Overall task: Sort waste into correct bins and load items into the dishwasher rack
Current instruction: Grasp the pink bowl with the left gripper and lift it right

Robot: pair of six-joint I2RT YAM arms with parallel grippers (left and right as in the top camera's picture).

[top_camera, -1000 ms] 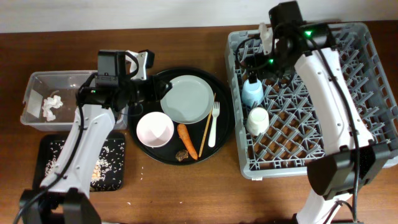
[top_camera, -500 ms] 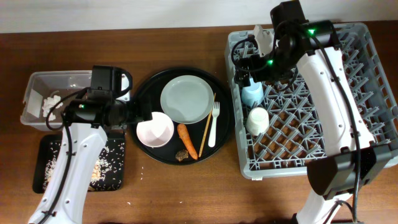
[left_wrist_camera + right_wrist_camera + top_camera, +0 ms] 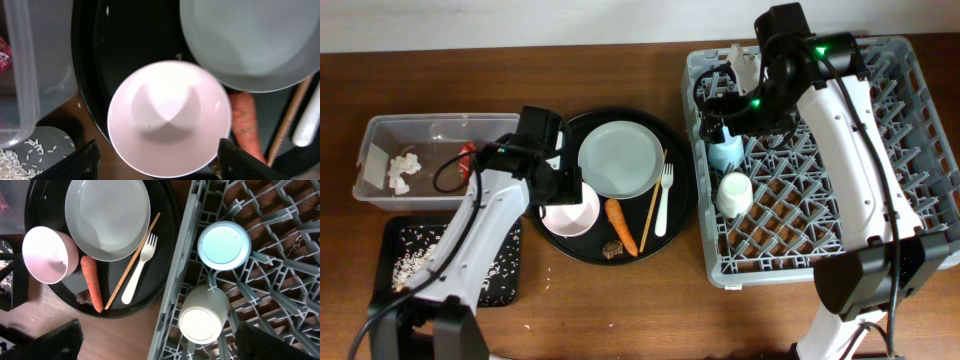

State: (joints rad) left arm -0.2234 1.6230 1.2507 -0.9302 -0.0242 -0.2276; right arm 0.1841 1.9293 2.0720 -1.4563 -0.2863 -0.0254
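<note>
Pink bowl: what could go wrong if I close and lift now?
The left gripper is open over the bowl; its smooth round wall may slip from a two-finger pinch. The carrot lies right beside the bowl, near one finger, and could get pinched or shoved. The plate rim is close and might be nudged.

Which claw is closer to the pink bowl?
Left. The left claw is right above the bowl, its fingers spread to either side. The right claw is far off, above the rack near the blue cup.
</note>
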